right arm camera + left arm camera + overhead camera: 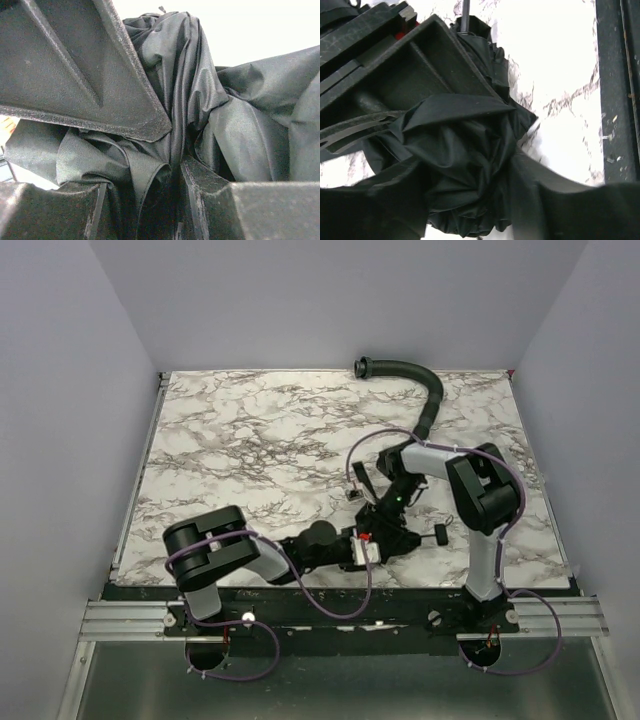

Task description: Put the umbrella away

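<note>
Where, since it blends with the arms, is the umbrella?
Top view: the umbrella lies near the table's front edge, right of centre, between the left gripper and right gripper.

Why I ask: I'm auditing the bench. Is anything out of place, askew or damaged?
A ribbed black hose lies curved on the table's far right side and looks stray. The umbrella is a crumpled, untidy bundle rather than neatly folded. No damage shows.

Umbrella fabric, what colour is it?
Black, with a slight sheen. The umbrella fabric shows best in the right wrist view.
</note>
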